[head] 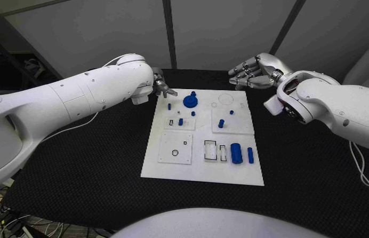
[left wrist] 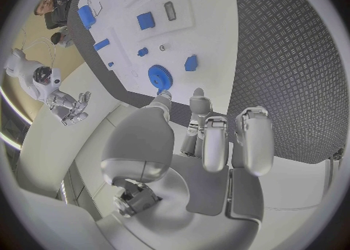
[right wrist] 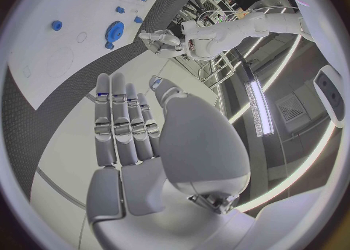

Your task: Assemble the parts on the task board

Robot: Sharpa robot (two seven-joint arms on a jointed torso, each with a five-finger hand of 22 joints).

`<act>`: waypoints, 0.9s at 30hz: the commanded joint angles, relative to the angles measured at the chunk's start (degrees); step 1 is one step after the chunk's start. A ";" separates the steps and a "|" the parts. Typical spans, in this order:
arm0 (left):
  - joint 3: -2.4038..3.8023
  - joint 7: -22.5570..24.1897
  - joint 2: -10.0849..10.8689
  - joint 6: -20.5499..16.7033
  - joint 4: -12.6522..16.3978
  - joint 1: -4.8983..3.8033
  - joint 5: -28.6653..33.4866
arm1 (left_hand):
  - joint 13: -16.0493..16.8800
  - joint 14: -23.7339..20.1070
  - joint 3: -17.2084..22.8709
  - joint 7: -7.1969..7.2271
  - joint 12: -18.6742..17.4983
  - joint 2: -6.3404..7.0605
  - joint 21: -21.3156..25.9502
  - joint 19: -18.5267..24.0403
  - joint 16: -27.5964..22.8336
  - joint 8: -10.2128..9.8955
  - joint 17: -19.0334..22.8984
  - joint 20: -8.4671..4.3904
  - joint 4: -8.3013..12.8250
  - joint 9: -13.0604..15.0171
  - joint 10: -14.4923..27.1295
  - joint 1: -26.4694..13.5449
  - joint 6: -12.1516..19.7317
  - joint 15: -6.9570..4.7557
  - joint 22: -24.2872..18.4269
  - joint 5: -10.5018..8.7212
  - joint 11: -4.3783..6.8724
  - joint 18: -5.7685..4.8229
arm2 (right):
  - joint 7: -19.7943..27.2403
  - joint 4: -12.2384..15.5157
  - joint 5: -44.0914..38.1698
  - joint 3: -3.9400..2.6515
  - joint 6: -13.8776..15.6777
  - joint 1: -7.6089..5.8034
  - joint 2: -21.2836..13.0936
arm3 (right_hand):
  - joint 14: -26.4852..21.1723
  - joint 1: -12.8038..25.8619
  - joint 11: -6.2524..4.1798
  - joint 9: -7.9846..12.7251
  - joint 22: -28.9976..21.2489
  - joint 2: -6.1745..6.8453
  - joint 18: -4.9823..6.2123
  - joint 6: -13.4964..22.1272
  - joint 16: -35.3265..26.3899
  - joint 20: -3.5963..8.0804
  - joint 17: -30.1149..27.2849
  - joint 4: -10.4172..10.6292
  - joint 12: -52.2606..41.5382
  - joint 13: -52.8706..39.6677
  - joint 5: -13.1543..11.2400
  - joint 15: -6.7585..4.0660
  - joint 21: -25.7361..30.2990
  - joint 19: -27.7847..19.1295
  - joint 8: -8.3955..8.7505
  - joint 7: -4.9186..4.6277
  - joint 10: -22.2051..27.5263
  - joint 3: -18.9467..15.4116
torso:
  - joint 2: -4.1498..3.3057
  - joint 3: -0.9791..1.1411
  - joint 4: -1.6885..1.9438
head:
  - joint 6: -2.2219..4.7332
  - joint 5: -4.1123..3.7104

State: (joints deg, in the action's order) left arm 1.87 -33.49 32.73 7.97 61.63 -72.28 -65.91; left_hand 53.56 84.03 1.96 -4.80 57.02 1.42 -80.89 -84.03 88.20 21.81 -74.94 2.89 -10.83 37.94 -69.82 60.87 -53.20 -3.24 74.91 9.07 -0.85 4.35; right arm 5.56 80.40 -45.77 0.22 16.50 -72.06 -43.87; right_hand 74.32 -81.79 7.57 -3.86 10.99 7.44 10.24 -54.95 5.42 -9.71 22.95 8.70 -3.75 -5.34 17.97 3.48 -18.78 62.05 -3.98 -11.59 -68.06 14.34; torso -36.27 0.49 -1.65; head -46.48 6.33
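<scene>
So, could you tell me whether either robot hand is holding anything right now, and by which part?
Nothing is held. The left robot hand hovers beside the blue gear, fingers apart; the right robot hand is empty above the task board's far edge.

Task board [head: 201, 158]: smooth matt white plate. Table [head: 92, 163]: black, textured matt surface. Both hands look like silvery metal; left hand [left wrist: 207, 139], right hand [right wrist: 128, 127].

Left hand [left wrist: 212, 139], apparently empty, reaches toward small blue block [left wrist: 160, 77] on task board [left wrist: 212, 22].

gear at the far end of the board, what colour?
Blue: the round toothed gear on the white task board, clearest in the left wrist view.
</scene>
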 commanded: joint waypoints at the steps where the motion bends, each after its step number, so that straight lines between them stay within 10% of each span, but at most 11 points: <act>1: -0.11 0.86 -0.72 2.64 -1.45 0.18 -1.01 | -0.13 5.36 -0.42 0.03 -0.03 -0.06 0.17 -0.61 -0.20 0.33 -13.60 0.29 0.09 -0.08 0.31 0.66 -0.49 0.26 3.29 0.23 0.26 -1.55 | 0.39 -0.02 -0.08 -0.02 -0.19 -0.12 0.20 | 0.10 0.39 0.04 -0.01 -0.09 -0.04 0.19 -0.05 -0.28 0.09 -0.08 0.00 0.01 0.06 0.26 0.26 0.36 0.45 -0.13 -0.28 0.43 -0.33 | 0.01 -0.01 0.07 | -0.14 0.18; 27: -0.49 1.22 -2.04 7.19 -3.41 1.20 -1.16 | -0.27 5.34 -1.29 0.40 0.13 -0.89 0.17 -0.64 -0.26 1.20 -13.56 0.10 -0.11 -0.07 0.33 1.64 -1.37 0.02 3.40 0.28 0.56 -1.57 | 0.06 -0.42 -0.08 -0.01 -0.73 -0.10 0.71 | 0.02 0.25 0.05 -0.01 -0.25 -0.19 0.19 0.03 -0.47 0.07 -0.14 -0.05 0.02 0.14 0.47 0.28 0.60 0.49 -0.11 -0.30 0.53 -0.26 | 0.09 0.06 0.08 | -0.45 0.17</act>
State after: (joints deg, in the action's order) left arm 1.40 -32.81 30.65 13.23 58.06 -71.01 -66.54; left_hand 53.35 84.03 1.01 -4.38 57.02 0.38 -80.89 -84.02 88.20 22.82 -74.94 2.89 -10.96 37.88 -69.62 61.93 -54.18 -3.25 74.91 9.07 -0.65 4.35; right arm 5.50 79.98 -45.78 0.23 16.24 -72.05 -43.21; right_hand 74.32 -81.79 7.57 -3.86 10.80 7.45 10.24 -54.95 5.14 -9.71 22.90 8.70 -3.75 -5.29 18.19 3.48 -18.56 62.05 -3.98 -11.59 -68.07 14.34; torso -36.17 0.55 -1.60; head -46.97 6.44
